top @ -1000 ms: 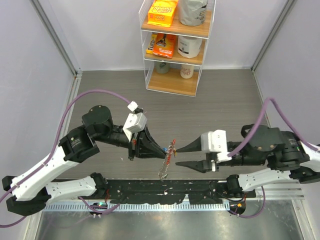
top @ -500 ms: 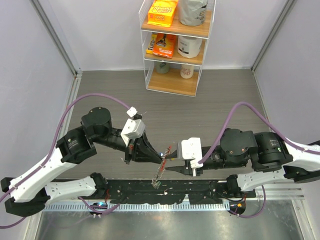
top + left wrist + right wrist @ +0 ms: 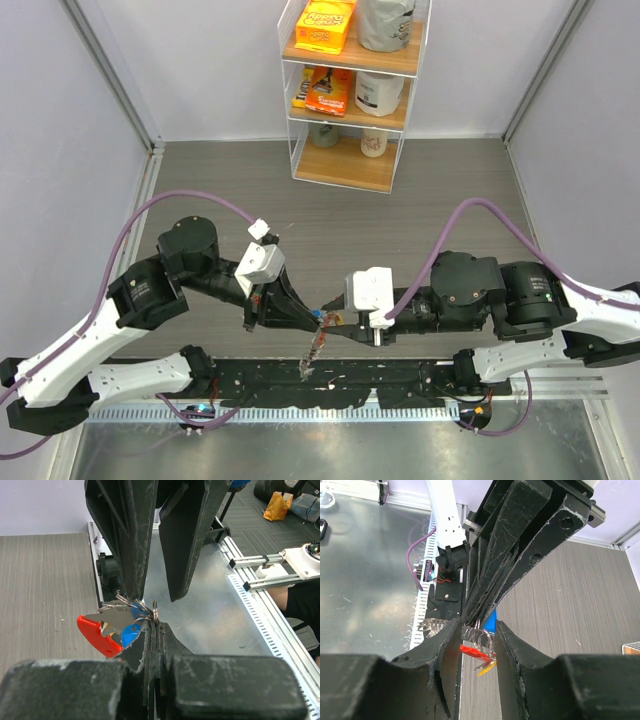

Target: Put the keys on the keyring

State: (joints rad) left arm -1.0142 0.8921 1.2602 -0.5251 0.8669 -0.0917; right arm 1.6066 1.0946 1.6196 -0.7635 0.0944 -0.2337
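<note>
Grey wood-grain table [image 3: 450,190], shelf rack [image 3: 350,90] behind; left tool [image 3: 155,625] pinching keyring [image 3: 95,631], right tool [image 3: 477,628] parted.

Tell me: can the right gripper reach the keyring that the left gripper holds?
Likely yes: the right gripper stands open around the keyring, pinched by the left gripper; nothing blocks it.

You're looking at matt black plastic on the left gripper [image 3: 153,626], scuffed rough with grey wear. The right gripper [image 3: 472,630] has the same scratched matt black finish. The keyring [image 3: 145,611] is bright silvery metal wire, glossy, and its red piece [image 3: 92,630] is smooth shiny plastic. The blue key head [image 3: 129,634] and the yellow key head [image 3: 486,667] are glossy plastic. The table [image 3: 450,200] is matt grey wood-grain. At the frame bottom, the metal sheet [image 3: 330,455] is brushed and finely scratched.
</note>
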